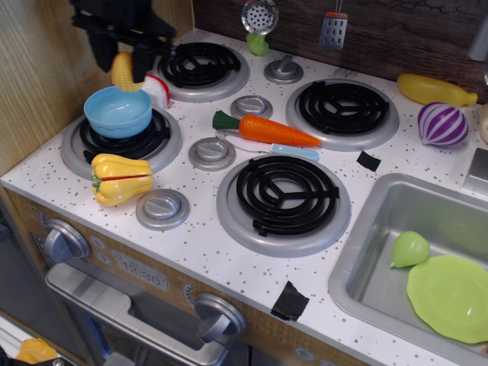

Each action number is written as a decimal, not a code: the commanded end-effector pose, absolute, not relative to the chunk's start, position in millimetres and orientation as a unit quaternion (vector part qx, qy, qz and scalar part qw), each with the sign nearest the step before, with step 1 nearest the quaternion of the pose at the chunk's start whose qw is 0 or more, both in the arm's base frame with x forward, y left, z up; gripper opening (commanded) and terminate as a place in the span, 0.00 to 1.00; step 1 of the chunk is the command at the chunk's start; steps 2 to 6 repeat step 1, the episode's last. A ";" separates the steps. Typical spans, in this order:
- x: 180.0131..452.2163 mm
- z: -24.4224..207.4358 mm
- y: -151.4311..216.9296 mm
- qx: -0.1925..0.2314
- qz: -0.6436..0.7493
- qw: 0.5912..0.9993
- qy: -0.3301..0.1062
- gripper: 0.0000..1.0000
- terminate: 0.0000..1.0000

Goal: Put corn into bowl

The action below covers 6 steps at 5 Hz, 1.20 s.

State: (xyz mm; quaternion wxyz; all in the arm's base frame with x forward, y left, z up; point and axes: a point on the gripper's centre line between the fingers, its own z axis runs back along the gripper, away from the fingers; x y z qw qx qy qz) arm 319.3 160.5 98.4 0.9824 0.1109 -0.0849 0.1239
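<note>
My black gripper (122,67) hangs at the upper left, shut on the pale-yellow corn (122,72). The corn hangs just above the far rim of the light-blue bowl (118,112), which sits on the front left burner (122,141). The bowl looks empty. The corn is clear of the bowl's rim, not touching it.
A yellow bell pepper (120,179) lies in front of the bowl. A red-and-white item (156,88) sits behind the bowl. A carrot (267,130) lies mid-stove. A yellow squash (435,90) and purple onion (442,124) are at right. The sink (366,252) holds a lime-green plate (450,296) and a green pear (409,248). A wooden wall stands at left.
</note>
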 end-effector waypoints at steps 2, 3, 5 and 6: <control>324.8 112.0 167.2 0.109 0.113 0.982 -0.105 1.00 1.00; 324.8 112.0 167.2 0.109 0.113 0.982 -0.105 1.00 1.00; 324.8 112.0 167.2 0.109 0.113 0.982 -0.105 1.00 1.00; 324.8 112.0 167.2 0.109 0.113 0.982 -0.105 1.00 1.00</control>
